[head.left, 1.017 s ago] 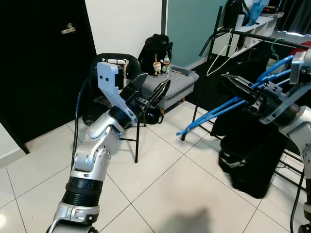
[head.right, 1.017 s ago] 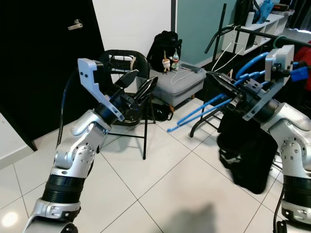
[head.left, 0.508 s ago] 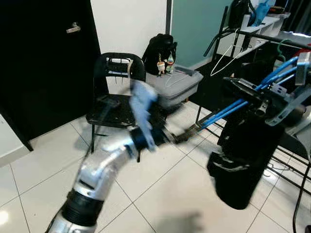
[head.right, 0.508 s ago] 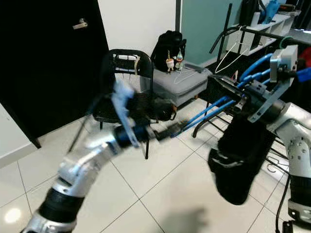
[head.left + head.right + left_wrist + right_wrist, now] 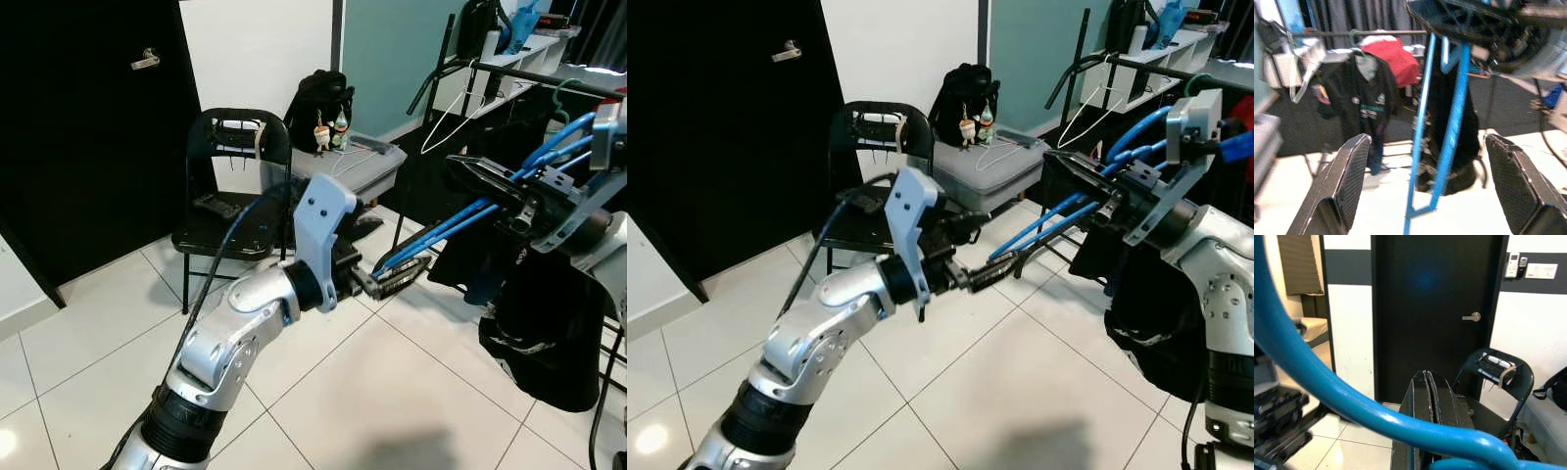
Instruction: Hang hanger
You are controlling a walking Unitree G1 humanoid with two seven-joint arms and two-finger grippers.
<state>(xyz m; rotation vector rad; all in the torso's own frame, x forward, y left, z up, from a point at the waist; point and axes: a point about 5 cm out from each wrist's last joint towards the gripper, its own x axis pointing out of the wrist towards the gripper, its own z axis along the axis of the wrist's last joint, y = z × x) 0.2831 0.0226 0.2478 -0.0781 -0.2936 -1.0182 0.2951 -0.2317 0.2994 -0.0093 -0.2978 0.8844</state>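
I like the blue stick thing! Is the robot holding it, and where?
The right gripper holds the blue plastic hanger near its upper hook end. The left gripper, fingers open, sits around its lower end without clamping.

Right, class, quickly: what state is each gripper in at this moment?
Left gripper: open, fingers either side of the blue hanger, not touching it.
Right gripper: shut, holding the blue hanger.

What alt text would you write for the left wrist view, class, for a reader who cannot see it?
Two black fingers of the left gripper, spread open, frame a blue hanger that hangs between them without touching either. Behind it, a black shirt and a red garment hang on a clothes rail.
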